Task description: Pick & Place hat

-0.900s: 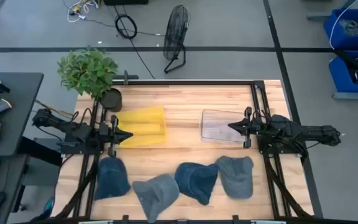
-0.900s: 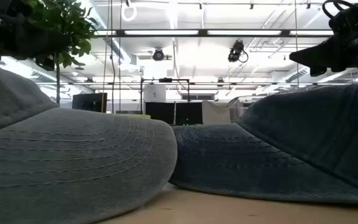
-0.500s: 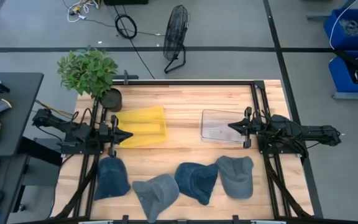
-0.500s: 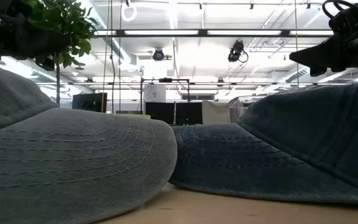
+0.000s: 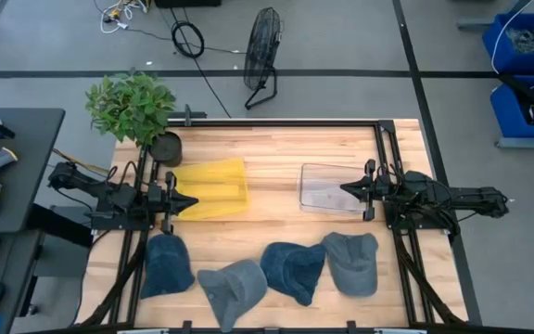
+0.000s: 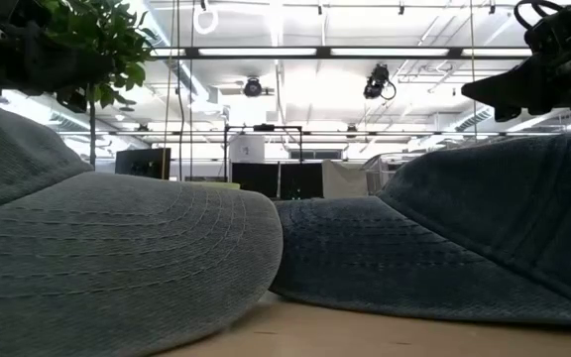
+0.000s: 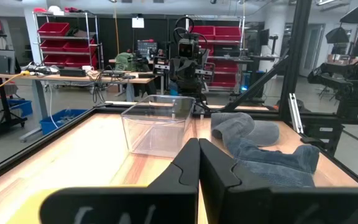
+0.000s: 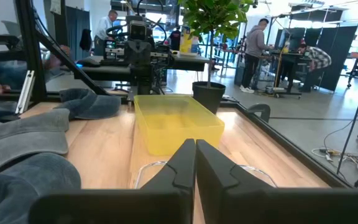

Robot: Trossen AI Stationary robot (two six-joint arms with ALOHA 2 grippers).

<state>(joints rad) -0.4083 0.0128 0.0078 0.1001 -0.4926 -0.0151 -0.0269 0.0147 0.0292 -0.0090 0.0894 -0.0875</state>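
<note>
I see four hats lying in a row along the bench's front edge. My left gripper hangs pinched closed over the yellow bin, and my right gripper, also closed and empty, over the clear bin

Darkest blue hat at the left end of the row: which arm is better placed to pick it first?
Probably the left. The left gripper sits shut over the yellow bin, just behind that hat. The right gripper waits shut over the clear bin, across the table.

Denim-blue hats (yellow bin)
</note>
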